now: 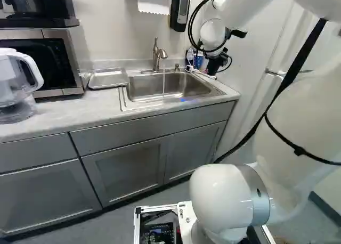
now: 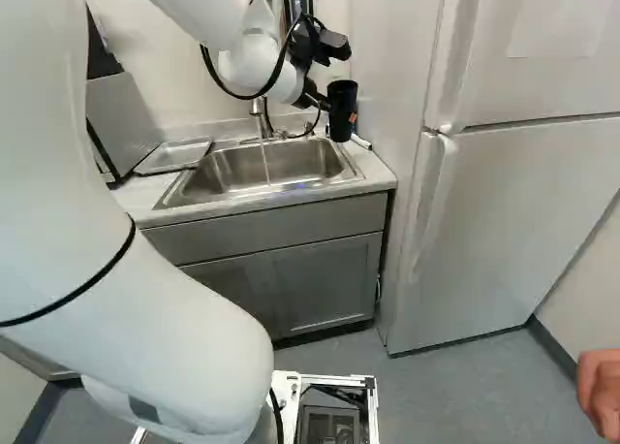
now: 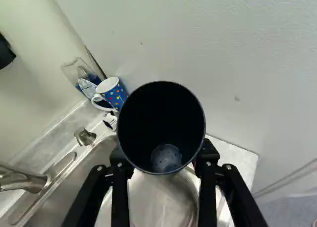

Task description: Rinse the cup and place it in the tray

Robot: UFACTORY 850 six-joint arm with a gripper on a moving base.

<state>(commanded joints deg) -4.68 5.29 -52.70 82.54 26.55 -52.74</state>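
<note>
My gripper is over the sink's far right corner in the right base view, holding the black cup. In the wrist view, both fingers of the gripper press on the cup from opposite sides; its open mouth faces the camera and its inside looks empty. A thin stream of water falls from the faucet into the sink, apart from the cup. The metal tray lies on the counter, left of the sink in the left base view.
A polka-dot mug and a clear container stand behind the sink, beside the wall. A microwave and a water pitcher are left of the tray. A refrigerator stands right of the counter. A person's hand shows at the right base view's edge.
</note>
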